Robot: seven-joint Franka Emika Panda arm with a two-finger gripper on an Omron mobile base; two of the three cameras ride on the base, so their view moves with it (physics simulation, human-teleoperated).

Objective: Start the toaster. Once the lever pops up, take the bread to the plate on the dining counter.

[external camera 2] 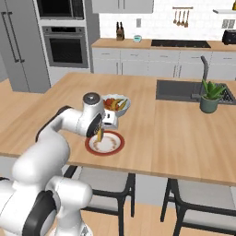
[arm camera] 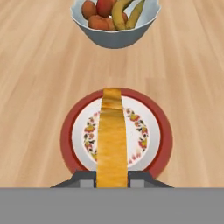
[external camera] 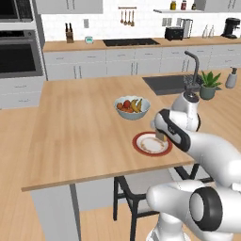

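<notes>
The bread [arm camera: 112, 144], a golden-brown slice seen edge-on, hangs upright over the middle of the plate [arm camera: 162, 131]; whether its lower edge touches the plate is unclear. The end effector [arm camera: 112, 178] is closed on the slice, one finger at each side. The plate, red-rimmed with a flowered centre, lies on the light-wood table [external camera: 75, 127] near its front edge. Just beyond it stands a white fruit bowl [external camera: 132, 108]. The toaster [external camera: 174, 33] sits well apart on the back worktop
</notes>
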